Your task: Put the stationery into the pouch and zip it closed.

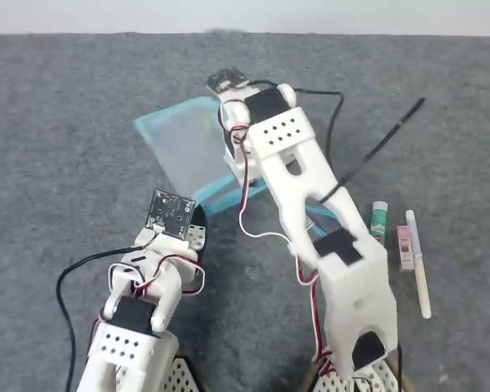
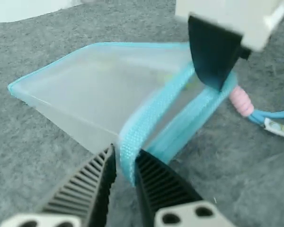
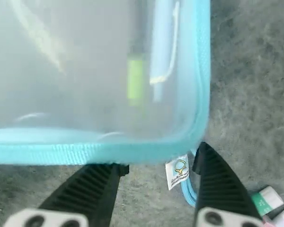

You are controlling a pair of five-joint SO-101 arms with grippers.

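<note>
The pouch [image 1: 184, 147] lies on the grey cloth [image 1: 65, 122]. It looks thin, limp and light, with a clear face that is probably slick, so its woven rim [image 2: 154, 106] is the sound hold. The left gripper [image 2: 124, 158] is clenched on the rim at the pouch's near corner. The right gripper [image 3: 161, 158] is spread at its rim, grasping nothing. A pen [image 1: 418, 265] lies well apart from the pouch, on its tag side.

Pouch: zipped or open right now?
Open. In the left wrist view the pouch gapes, its two teal zipper bands apart; the left tool pinches the near band.
</note>
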